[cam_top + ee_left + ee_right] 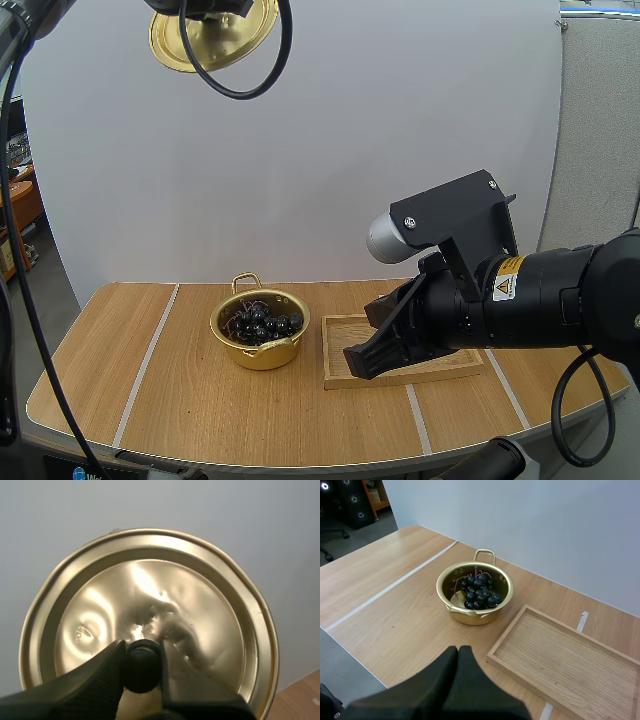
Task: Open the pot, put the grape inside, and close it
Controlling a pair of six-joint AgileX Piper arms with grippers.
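Right gripper (362, 357) partly hides wooden tray (341, 330)

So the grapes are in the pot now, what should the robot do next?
Probably bring the lid down over the open pot. The left gripper pinches it by its black knob, high above the table, and the grapes already lie inside the pot, so only closing remains. The right gripper hangs shut near the wooden tray.

Left gripper (142, 649) held high, fingers pinching the lid (95, 615); right gripper (458, 655) low, fingers pressed together.
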